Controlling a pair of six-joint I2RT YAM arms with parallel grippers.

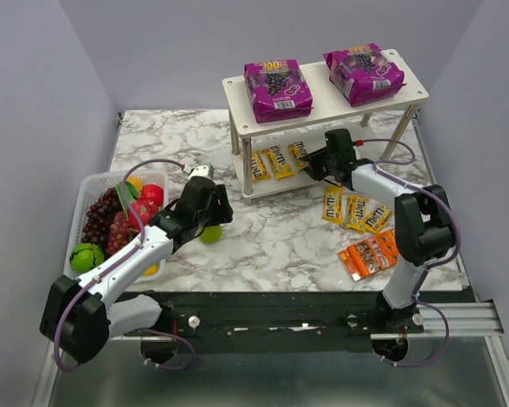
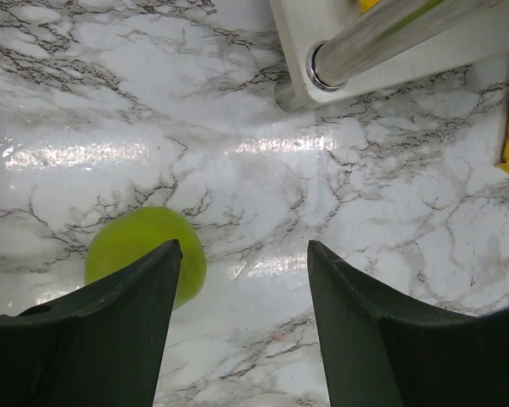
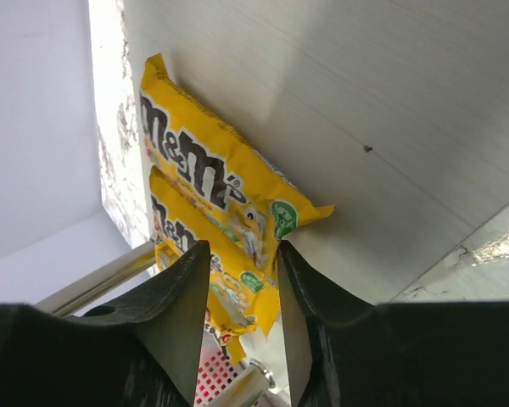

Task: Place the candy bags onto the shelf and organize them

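Note:
The white two-tier shelf (image 1: 322, 95) stands at the back right. Two purple candy bags (image 1: 277, 89) (image 1: 364, 73) lie on its top tier. Three yellow packets (image 1: 278, 161) lie in a row on the lower tier (image 3: 365, 127). My right gripper (image 1: 310, 165) (image 3: 243, 250) reaches into that tier, open, its fingers either side of the end of the nearest yellow packet (image 3: 237, 203). Three more yellow packets (image 1: 355, 212) and an orange pack (image 1: 370, 253) lie on the table to the right. My left gripper (image 1: 214, 214) (image 2: 244, 248) hangs open over bare marble, holding nothing.
A green round fruit (image 1: 210, 234) (image 2: 144, 250) sits on the table just left of my left gripper's fingers. A white basket (image 1: 86, 197) of grapes and other fruit stands at the left edge. A metal shelf leg (image 2: 382, 34) rises ahead of the left gripper.

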